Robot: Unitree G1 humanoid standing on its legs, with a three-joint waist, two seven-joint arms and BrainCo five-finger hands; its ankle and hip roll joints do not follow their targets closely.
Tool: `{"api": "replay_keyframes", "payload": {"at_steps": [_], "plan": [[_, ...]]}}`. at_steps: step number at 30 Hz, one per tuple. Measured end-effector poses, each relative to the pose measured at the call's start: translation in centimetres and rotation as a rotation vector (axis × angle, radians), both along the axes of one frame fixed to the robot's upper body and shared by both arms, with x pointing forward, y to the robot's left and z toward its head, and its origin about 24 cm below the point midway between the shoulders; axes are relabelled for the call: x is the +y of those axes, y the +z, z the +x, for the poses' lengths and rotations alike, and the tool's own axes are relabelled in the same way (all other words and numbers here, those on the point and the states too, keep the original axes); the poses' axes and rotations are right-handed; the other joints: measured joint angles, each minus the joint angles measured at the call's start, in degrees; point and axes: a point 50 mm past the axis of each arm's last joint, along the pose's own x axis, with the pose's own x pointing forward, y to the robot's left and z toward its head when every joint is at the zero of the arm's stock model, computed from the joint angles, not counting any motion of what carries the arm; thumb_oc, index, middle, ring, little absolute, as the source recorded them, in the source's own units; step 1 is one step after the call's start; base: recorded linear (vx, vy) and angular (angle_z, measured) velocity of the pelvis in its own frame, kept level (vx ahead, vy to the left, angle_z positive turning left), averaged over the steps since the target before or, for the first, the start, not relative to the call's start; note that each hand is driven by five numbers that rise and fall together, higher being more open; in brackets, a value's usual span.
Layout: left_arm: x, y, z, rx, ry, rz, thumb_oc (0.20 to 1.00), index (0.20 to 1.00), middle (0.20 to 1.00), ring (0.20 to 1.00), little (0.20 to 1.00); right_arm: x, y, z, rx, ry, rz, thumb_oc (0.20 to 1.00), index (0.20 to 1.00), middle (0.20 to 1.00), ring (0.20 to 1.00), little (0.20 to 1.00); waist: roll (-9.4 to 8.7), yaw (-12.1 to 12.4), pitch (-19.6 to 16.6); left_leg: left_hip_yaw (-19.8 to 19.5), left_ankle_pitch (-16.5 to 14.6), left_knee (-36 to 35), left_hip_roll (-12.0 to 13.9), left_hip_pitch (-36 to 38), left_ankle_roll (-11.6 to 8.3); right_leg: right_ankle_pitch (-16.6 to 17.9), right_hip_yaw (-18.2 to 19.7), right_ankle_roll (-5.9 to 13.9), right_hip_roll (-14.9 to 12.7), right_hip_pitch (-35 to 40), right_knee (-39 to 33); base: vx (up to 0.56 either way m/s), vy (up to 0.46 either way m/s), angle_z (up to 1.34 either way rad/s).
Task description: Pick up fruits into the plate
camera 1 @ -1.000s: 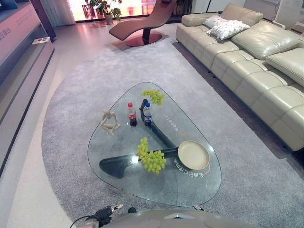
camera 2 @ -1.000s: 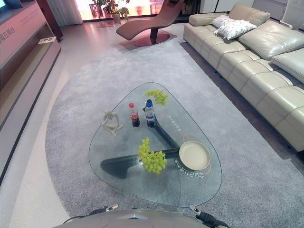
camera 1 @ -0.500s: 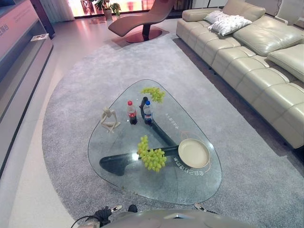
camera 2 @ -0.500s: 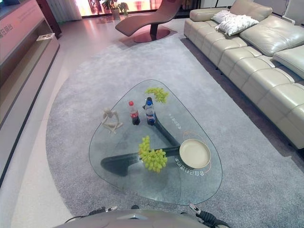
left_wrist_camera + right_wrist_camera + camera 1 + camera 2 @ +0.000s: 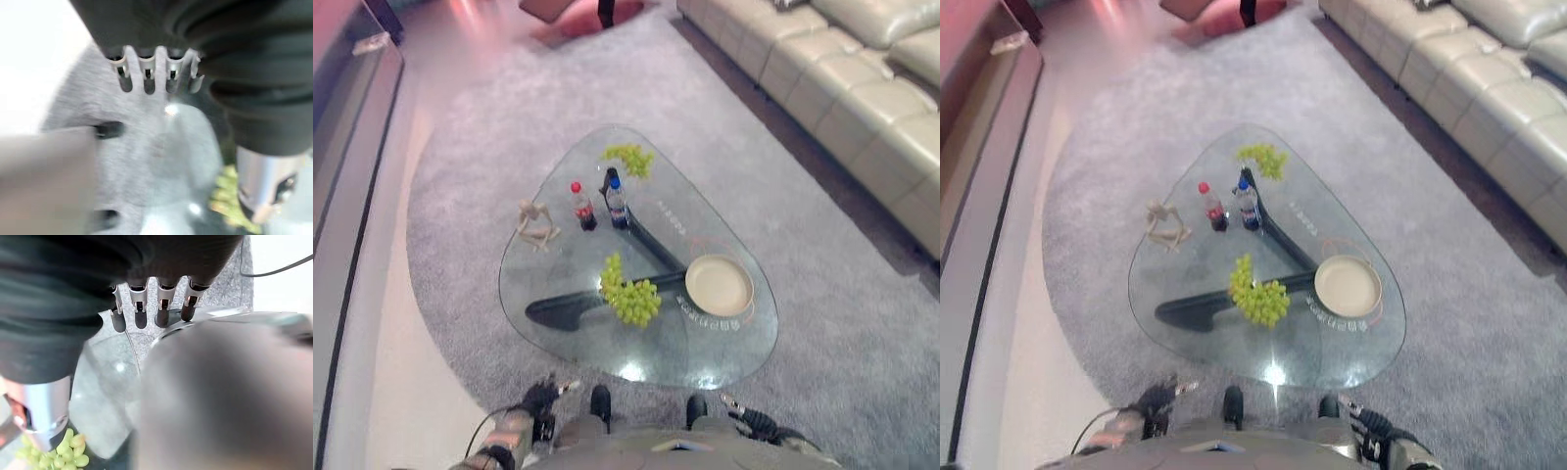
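Two bunches of green grapes sit on the glass desk [image 5: 558, 323] in the left eye view: the near bunch [image 5: 628, 297] just beside the empty plate [image 5: 719, 285], the far bunch [image 5: 628, 158] beyond two bottles [image 5: 598, 205]. Left wrist view has the left hand [image 5: 156, 71] with relaxed, uncurled fingers holding nothing. Right wrist view, same deal for the right hand [image 5: 149, 308], grapes nearby.

Green grapes [image 5: 631, 300], a cream plate [image 5: 720, 285] and red- and blue-capped bottles [image 5: 580, 207] on a glass desk.

Green grapes [image 5: 628, 297] lie beside empty plate [image 5: 720, 285].
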Motion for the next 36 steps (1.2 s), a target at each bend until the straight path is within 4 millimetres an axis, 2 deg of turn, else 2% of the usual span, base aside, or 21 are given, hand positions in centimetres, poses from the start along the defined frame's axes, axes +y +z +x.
{"api": "replay_keyframes", "payload": {"at_steps": [3, 5, 9, 11, 16, 17, 19, 22, 28, 33, 36], "plan": [[-0.4, 1.8, 3.2, -0.114, 0.012, -0.022, 1.000, 1.000, 1.000, 1.000, 1.000, -0.2, 0.5, 1.2, -0.054, -0.009, 0.009, 1.000, 1.000, 1.000, 1.000, 1.000, 0.65, -0.5, 1.7, 0.2, 0.2, 0.0, 0.1, -1.0, -0.07, 0.1, 0.2, -0.03, 0.1, -1.2, -0.1, -0.05, 0.026, -0.05], [-0.6, 3.5, 5.3, -0.206, -0.001, 0.002, 1.000, 1.000, 1.000, 1.000, 1.000, -0.3, 1.2, 2.8, -0.123, 0.013, 0.014, 1.000, 1.000, 1.000, 1.000, 1.000, 1.40, -0.7, 3.5, 0.5, 0.4, 0.0, 0.3, -2.0, -0.23, 0.4, 0.7, -0.13, 0.3, -2.3, 0.0, -0.08, 0.022, -0.09], [0.1, 7.2, 9.1, -0.378, -0.108, 0.155, 1.000, 1.000, 1.000, 1.000, 1.000, -0.2, 2.8, 6.2, -0.243, 0.070, 0.019, 1.000, 1.000, 1.000, 1.000, 1.000, 2.40, -1.1, 6.4, 0.6, 1.3, 0.0, 0.6, -4.9, -0.48, 1.5, 1.1, -0.48, 0.8, -5.4, 0.0, -0.05, 0.000, -0.06], [1.0, 10.4, 11.5, -0.495, -0.188, 0.283, 1.000, 1.000, 1.000, 1.000, 1.000, 0.2, 3.9, 8.3, -0.316, 0.107, 0.019, 1.000, 1.000, 1.000, 1.000, 1.000, 2.53, -1.4, 9.5, 0.6, 1.7, 0.0, 0.9, -5.4, -0.77, 1.7, 1.1, -0.67, 1.0, -6.0, 0.1, -0.05, -0.015, -0.02], [2.5, 17.6, 16.3, -0.677, -0.304, 0.537, 1.000, 1.000, 1.000, 1.000, 1.000, 0.2, 6.0, 11.3, -0.419, 0.170, 0.014, 1.000, 1.000, 1.000, 1.000, 1.000, 2.72, -1.7, 13.6, 0.6, 1.8, 1.9, 0.9, -10.5, -0.72, 1.7, 1.5, -0.61, 0.8, -11.9, 3.0, -0.07, -0.025, -0.06], [2.6, 18.4, 16.8, -0.695, -0.315, 0.567, 1.000, 1.000, 1.000, 1.000, 1.000, 0.3, 6.2, 11.7, -0.431, 0.176, 0.013, 1.000, 1.000, 1.000, 1.000, 1.000, 2.74, -1.7, 14.2, 0.6, 1.8, 2.0, 0.9, -10.9, -0.72, 1.7, 1.6, -0.58, 0.8, -12.5, 3.4, -0.04, -0.026, -0.05], [2.6, 22.0, 18.6, -0.775, -0.350, 0.675, 1.000, 1.000, 1.000, 1.000, 1.000, 0.5, 7.4, 13.2, -0.483, 0.218, 0.009, 1.000, 1.000, 1.000, 1.000, 1.000, 2.74, -1.9, 17.0, 0.7, 1.9, 3.3, 0.8, -13.0, -0.70, 1.6, 1.9, -0.49, 0.6, -15.0, 5.3, -0.04, -0.038, -0.05], [2.3, 25.1, 20.1, -0.828, -0.400, 0.797, 1.000, 1.000, 1.000, 1.000, 1.000, 1.0, 8.4, 14.5, -0.523, 0.259, 0.020, 1.000, 1.000, 1.000, 1.000, 1.000, 2.60, -2.0, 18.3, 0.6, 2.2, 4.4, 0.9, -15.6, -0.74, 1.3, 2.2, -0.36, 0.6, -18.6, 8.0, -0.02, -0.053, -0.05], [0.6, 28.6, 21.6, -0.896, -0.562, 1.068, 1.000, 1.000, 1.000, 1.000, 1.000, 2.3, 9.7, 15.8, -0.592, 0.307, 0.076, 1.000, 1.000, 1.000, 1.000, 1.000, 2.48, -2.0, 18.4, 0.5, 2.9, 6.9, 0.8, -22.0, -0.76, -1.8, 3.1, -0.62, 0.1, -28.0, 17.0, -0.01, -0.065, -0.01], [0.0, 29.9, 22.0, -0.885, -0.698, 1.280, 1.000, 1.000, 1.000, 1.000, 1.000, 2.9, 10.6, 16.6, -0.630, 0.318, 0.113, 1.000, 1.000, 1.000, 1.000, 1.000, 2.21, -2.7, 18.5, 0.6, 4.0, 8.0, 0.6, -27.0, -0.84, -3.3, 3.9, -1.24, -0.3, -35.7, 23.3, 0.00, -0.012, -0.01], [-0.2, 30.5, 22.2, -0.875, -0.734, 1.344, 1.000, 1.000, 1.000, 1.000, 1.000, 3.0, 11.1, 17.0, -0.657, 0.297, 0.138, 1.000, 1.000, 1.000, 1.000, 1.000, 2.17, -3.2, 18.6, 0.6, 4.1, 9.1, 0.5, -29.2, -0.78, -3.6, 4.5, -1.31, -0.3, -38.5, 25.1, 0.00, -0.009, -0.05]]}}
